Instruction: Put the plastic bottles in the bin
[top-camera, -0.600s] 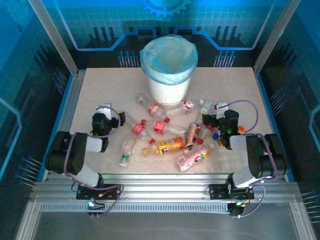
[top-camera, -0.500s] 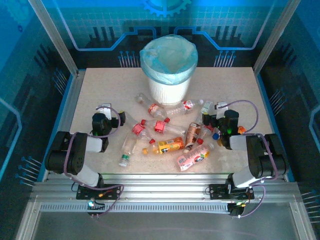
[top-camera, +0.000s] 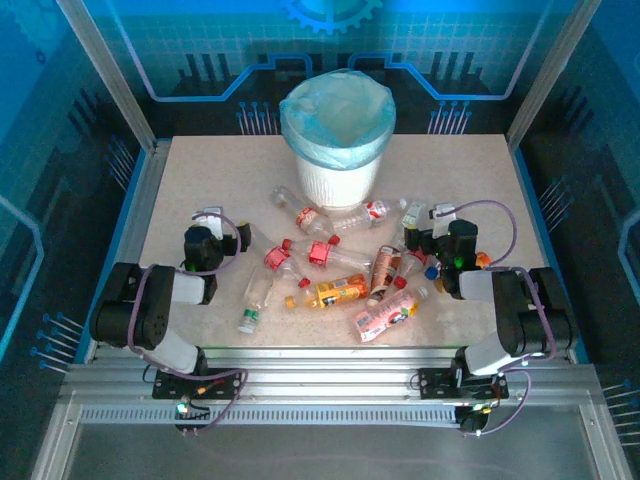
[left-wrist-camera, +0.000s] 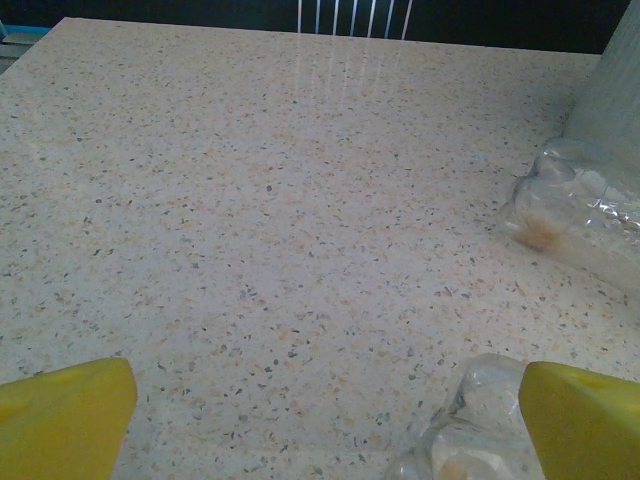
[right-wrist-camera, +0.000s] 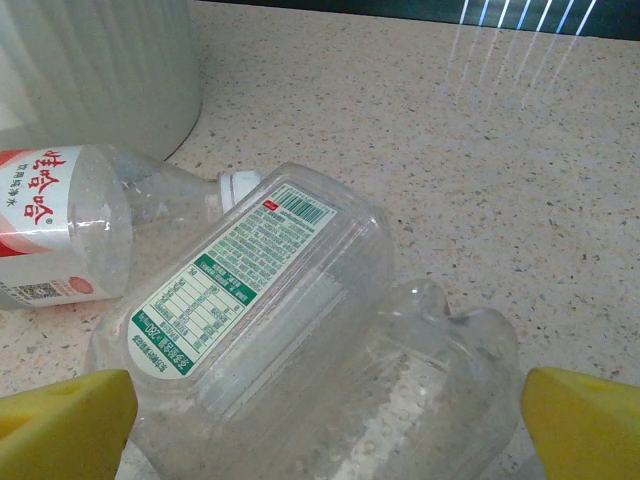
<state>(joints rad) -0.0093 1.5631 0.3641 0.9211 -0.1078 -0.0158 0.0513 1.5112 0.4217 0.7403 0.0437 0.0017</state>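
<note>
Nothing has moved since the earlier frames: both arms and every bottle lie as they did. Seen from above, the white bin (top-camera: 338, 185) with its light-blue bag stands at 12 o'clock on the speckled worktop (top-camera: 200, 170). The bottles (top-camera: 338, 291) lie scattered on their sides from the bin's foot toward 6 o'clock, between the 2 arms.

At 9 o'clock of the heap, the left arm's fingers (left-wrist-camera: 60, 415) sit low over the worktop, spread wide and holding nothing. A crushed clear bottle (left-wrist-camera: 470, 430) lies just beside the right-hand one, and a second clear bottle (left-wrist-camera: 580, 215) lies at 2 o'clock near the bin's wall.

At 3 o'clock of the heap, the right arm's fingers (right-wrist-camera: 580, 420) are equally wide. A green-labelled bottle (right-wrist-camera: 290, 320) lies between them, not clamped. A red-labelled bottle (right-wrist-camera: 50, 230) lies at 10 o'clock, just beside the bin.
</note>
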